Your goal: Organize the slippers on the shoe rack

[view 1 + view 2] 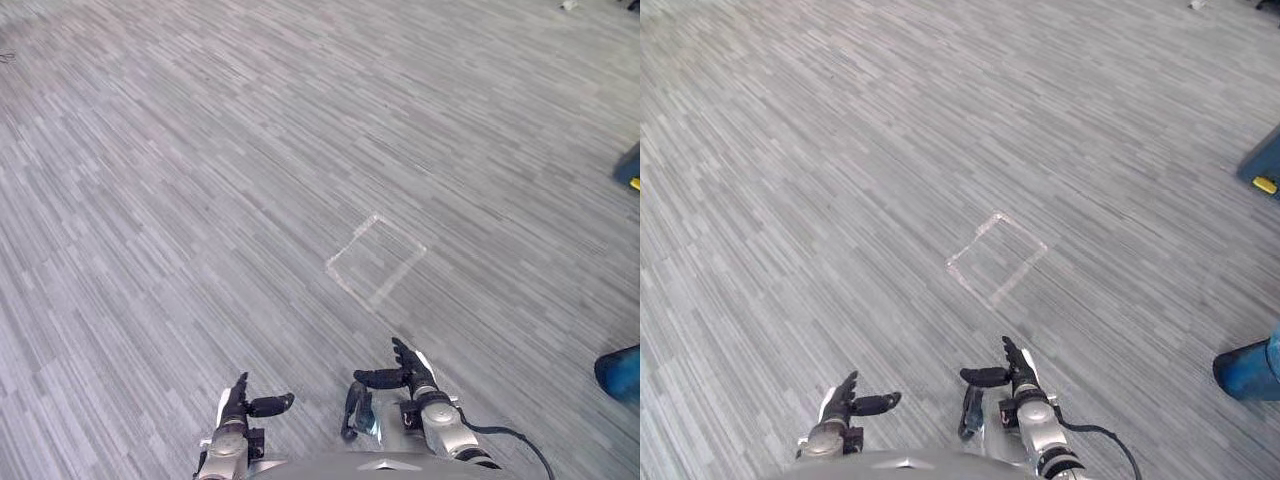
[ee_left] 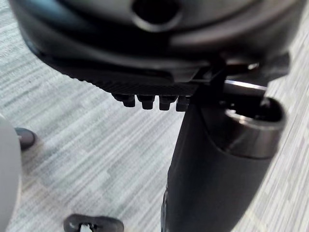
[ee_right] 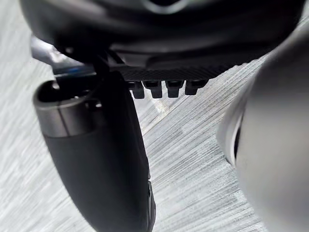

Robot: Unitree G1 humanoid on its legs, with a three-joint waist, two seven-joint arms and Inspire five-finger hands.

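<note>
Below, left hand (image 1: pixel 236 408), right hand (image 1: pixel 410 380), two, both spread and empty, one taped square (image 1: pixel 376 259) on carpet (image 1: pixel 200 150).

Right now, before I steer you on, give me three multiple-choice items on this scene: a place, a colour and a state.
1. Where is the taped square? A) on the floor ahead of the right hand B) beside a wall C) on a shelf
2. What colour is the object low at the right edge? A) red B) blue C) white
3. How are the left hand and right hand? A) shut on slippers B) open, empty C) shut on cloth

1 A: its outline lies on the carpet.
2 B: it shows blue.
3 B: fingers straight, nothing held.
</note>
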